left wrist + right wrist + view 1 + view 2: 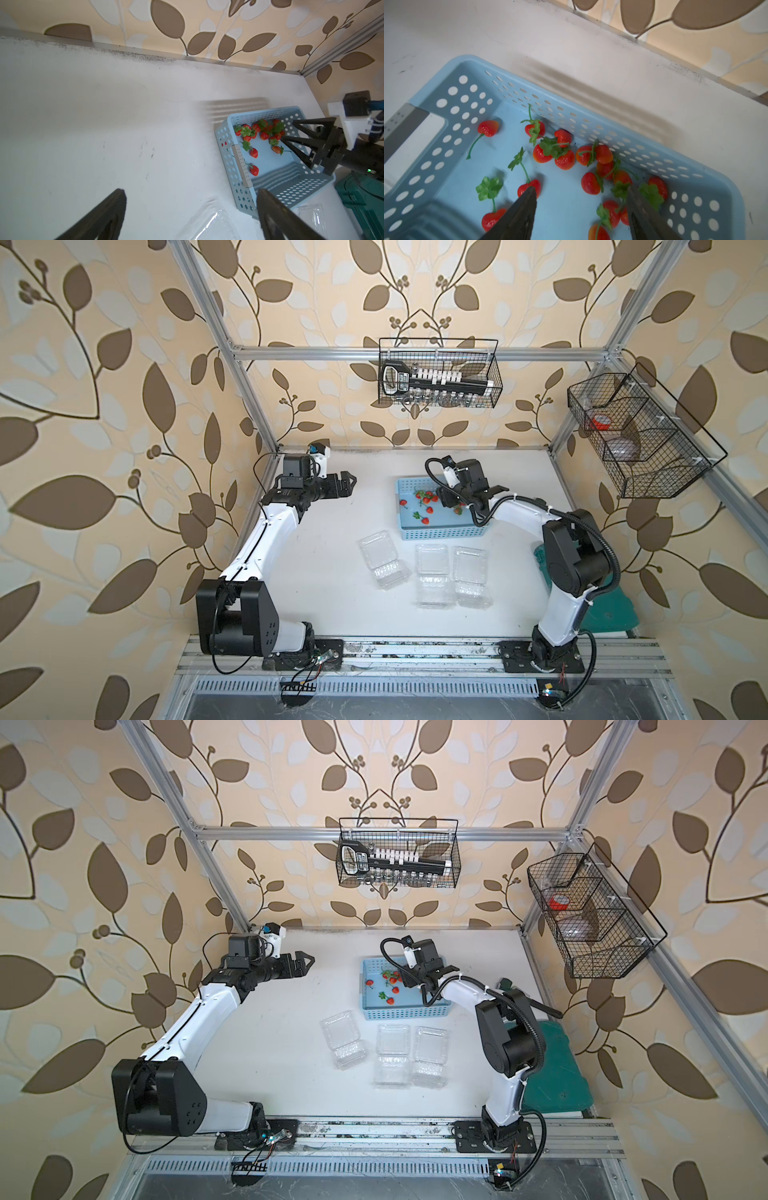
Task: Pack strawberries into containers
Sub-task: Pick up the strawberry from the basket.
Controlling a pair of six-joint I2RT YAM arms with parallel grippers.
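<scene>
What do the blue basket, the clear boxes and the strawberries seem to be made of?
Blue basket: looks like moulded plastic, fairly matte; even colour and regular round holes in its walls.
Clear boxes: thin transparent plastic, glossy; the table shows through and ribs catch light.
Strawberries: probably artificial, plastic or foam, smooth sheen; flat leaves and thin wiry stems suggest it.
</scene>
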